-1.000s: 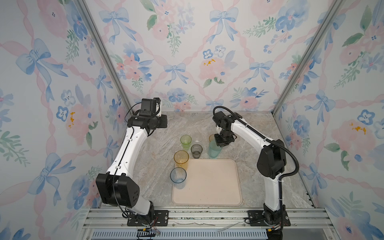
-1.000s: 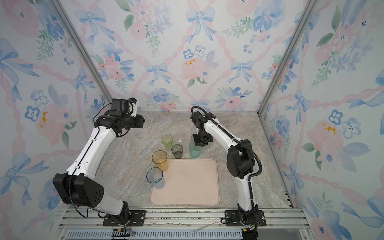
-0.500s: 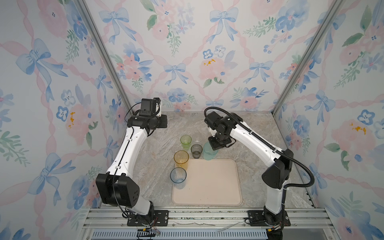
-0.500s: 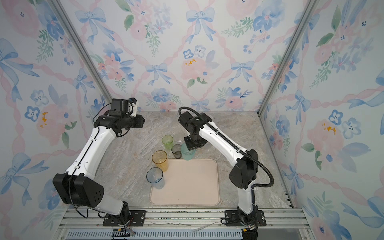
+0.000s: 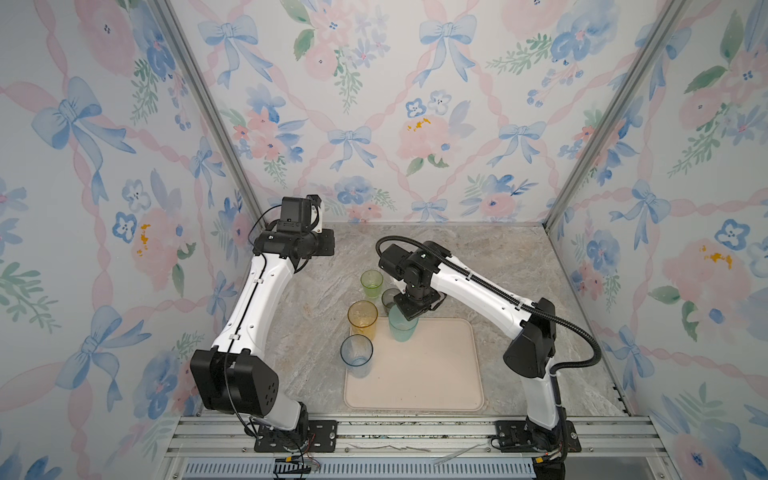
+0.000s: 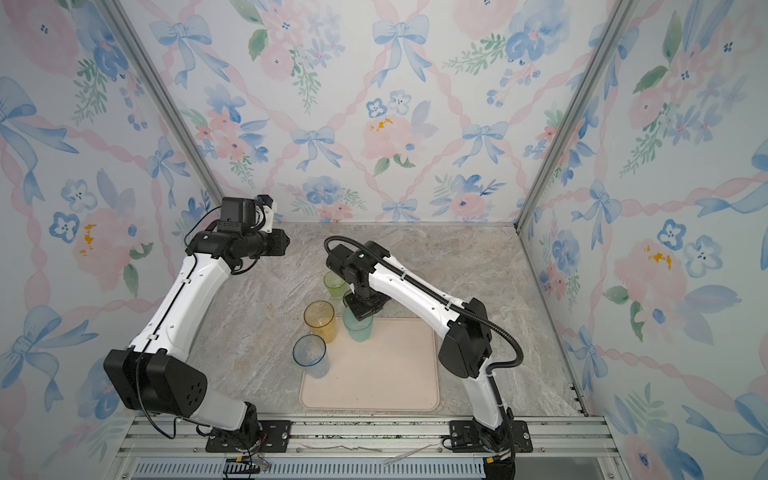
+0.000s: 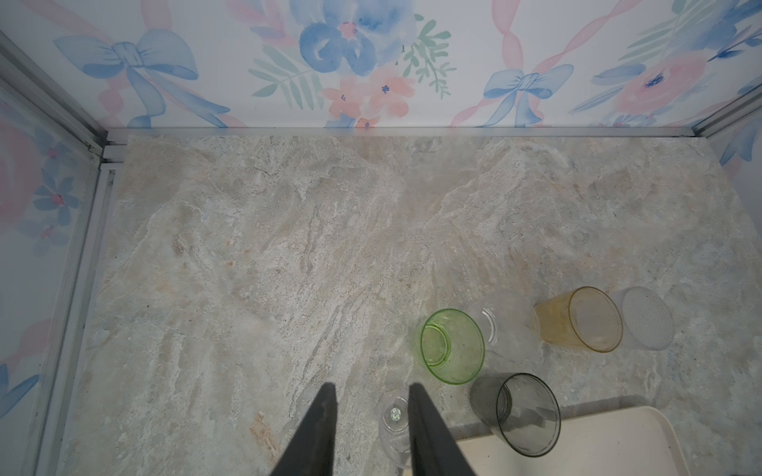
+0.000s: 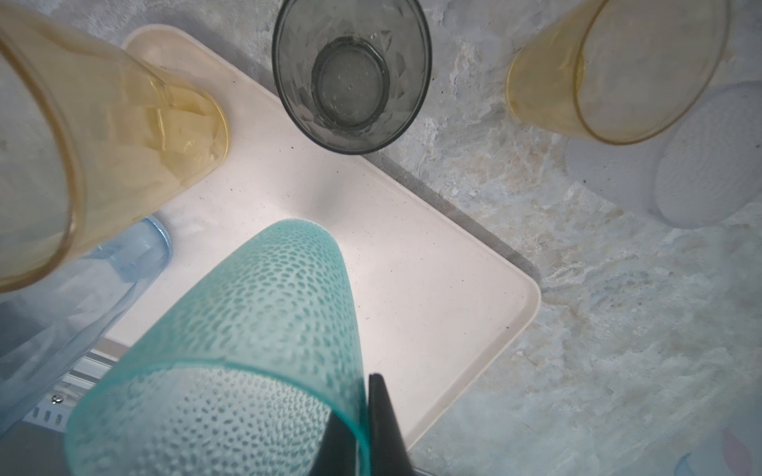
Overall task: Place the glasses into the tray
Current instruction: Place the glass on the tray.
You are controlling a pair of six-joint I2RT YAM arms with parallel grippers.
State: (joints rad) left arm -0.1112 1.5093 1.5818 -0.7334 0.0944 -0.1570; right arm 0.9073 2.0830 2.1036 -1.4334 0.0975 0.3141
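Right wrist view: right jaws closed on the rim of the tall teal dimpled plastic tumbler [image 8: 255, 329], one finger inside the wall, one outside. In both top views that tumbler [image 5: 402, 328] [image 6: 358, 326] hangs upright over the far edge of the flat pale beige-pink tray [image 5: 436, 374]; can't tell if its base touches. Left jaws, up by the back-left corner, part open w/ nothing between them. Small clear glass [image 7: 393, 416] stands on the marble desk [image 7: 288, 268] below.

Left arm [image 5: 257, 299] raised rearward, jaws slightly parted, right arm [image 5: 469, 286] stretched inward, jaws pinched tight
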